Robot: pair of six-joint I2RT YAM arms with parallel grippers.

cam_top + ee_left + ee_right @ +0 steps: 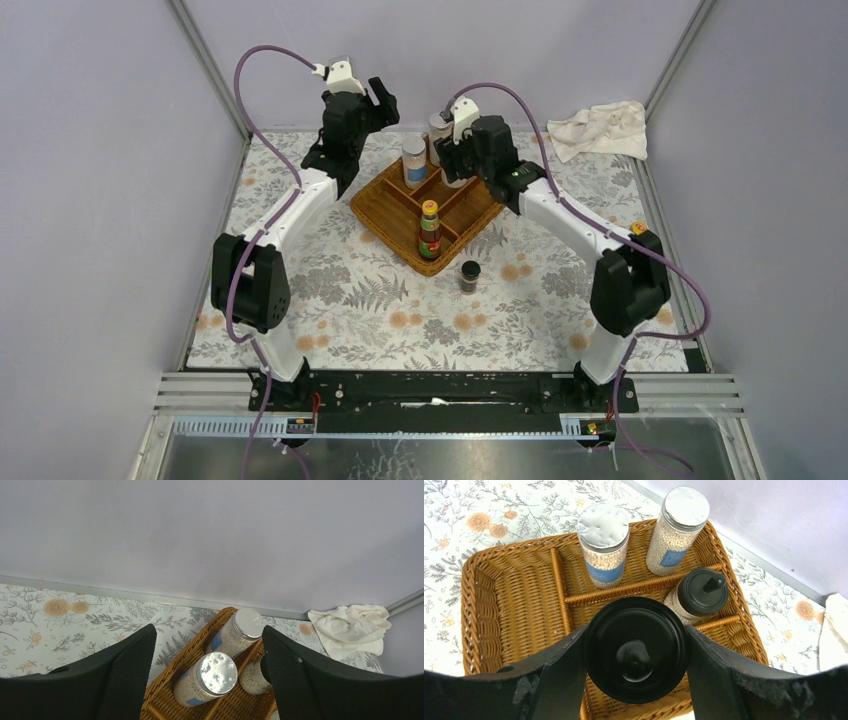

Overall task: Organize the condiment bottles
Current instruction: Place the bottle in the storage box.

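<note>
A black-lidded jar (636, 655) was gripped between the fingers of the right end effector (636, 642) over the wicker tray (514, 605). A second black-lidded jar (701, 592) and two blue-labelled shakers (603, 545) were stood in the tray's far compartments. Only from overhead were a yellow-capped sauce bottle (430, 230), in the tray's near compartment, and a dark jar (470, 275) on the floral worktop (340, 290) shown. The left end effector (206, 642) was held open and empty above the shakers. A crumpled cloth (600, 130) was seen in the far right corner, by the grey walls (100, 150).
</note>
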